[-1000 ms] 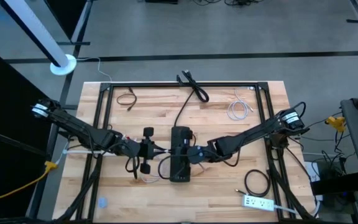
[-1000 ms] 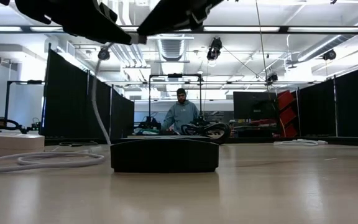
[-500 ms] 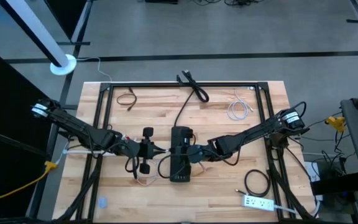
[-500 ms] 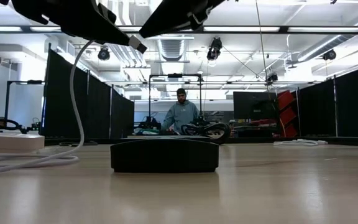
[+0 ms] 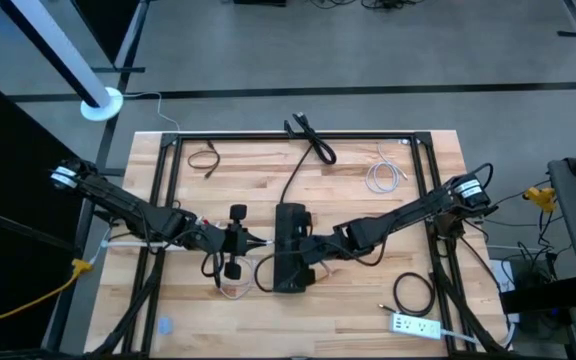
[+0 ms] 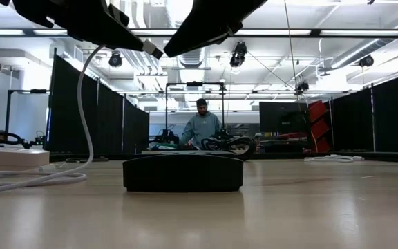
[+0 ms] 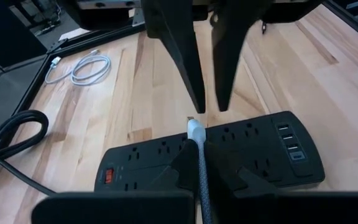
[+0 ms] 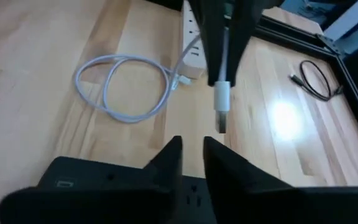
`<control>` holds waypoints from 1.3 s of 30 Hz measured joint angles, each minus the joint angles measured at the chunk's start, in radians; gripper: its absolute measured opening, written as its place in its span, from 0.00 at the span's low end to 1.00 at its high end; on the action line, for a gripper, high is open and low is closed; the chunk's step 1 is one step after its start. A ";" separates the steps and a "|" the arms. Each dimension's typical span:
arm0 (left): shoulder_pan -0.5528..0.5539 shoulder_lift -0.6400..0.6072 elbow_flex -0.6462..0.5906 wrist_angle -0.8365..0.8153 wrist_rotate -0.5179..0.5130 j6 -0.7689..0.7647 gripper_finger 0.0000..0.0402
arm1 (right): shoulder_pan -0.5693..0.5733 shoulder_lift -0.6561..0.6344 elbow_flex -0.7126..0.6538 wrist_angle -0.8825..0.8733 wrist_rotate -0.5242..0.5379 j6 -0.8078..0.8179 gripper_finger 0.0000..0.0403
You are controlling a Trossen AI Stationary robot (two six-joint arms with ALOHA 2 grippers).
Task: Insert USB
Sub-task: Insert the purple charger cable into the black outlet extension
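USB plug (image 7: 195,130) sits pinched in the left gripper (image 7: 199,167), above the black power strip (image 5: 289,262). Right gripper (image 8: 190,157) hovers opposite, fingers slightly apart, empty.

Black curtain partitions (image 6: 81,111) line both sides of a large hall under long ceiling light strips (image 6: 323,32). A person in a grey top (image 6: 201,126) stands at a far bench. Grey floor (image 5: 368,60) surrounds the pale wooden tabletop (image 5: 358,200); a white pole (image 5: 53,50) rises from a round base.

Matt black plastic power strip (image 7: 229,155) on smooth wooden table (image 7: 104,112).
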 joint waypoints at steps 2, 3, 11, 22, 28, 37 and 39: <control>0.000 0.000 0.000 0.000 0.000 -0.002 0.00 | -0.001 0.000 0.000 0.002 0.000 -0.022 0.21; 0.000 0.000 0.000 0.000 0.000 -0.003 0.00 | -0.002 0.000 0.000 0.004 0.000 -0.032 0.23; 0.000 0.000 0.000 -0.006 0.000 -0.021 0.00 | -0.015 0.031 0.000 0.038 0.001 -0.056 0.29; 0.000 0.000 0.000 -0.032 0.001 -0.035 0.00 | -0.016 0.032 0.000 0.047 0.078 -0.082 0.18; 0.000 0.000 0.000 -0.036 0.001 -0.044 0.00 | -0.020 0.037 0.001 0.096 0.025 -0.094 0.15; 0.000 0.001 0.000 -0.030 0.005 -0.043 0.00 | -0.029 0.052 0.001 0.103 0.024 -0.106 0.15; 0.000 0.001 0.000 -0.029 0.009 -0.043 0.00 | -0.029 0.052 0.001 0.108 0.023 -0.107 0.16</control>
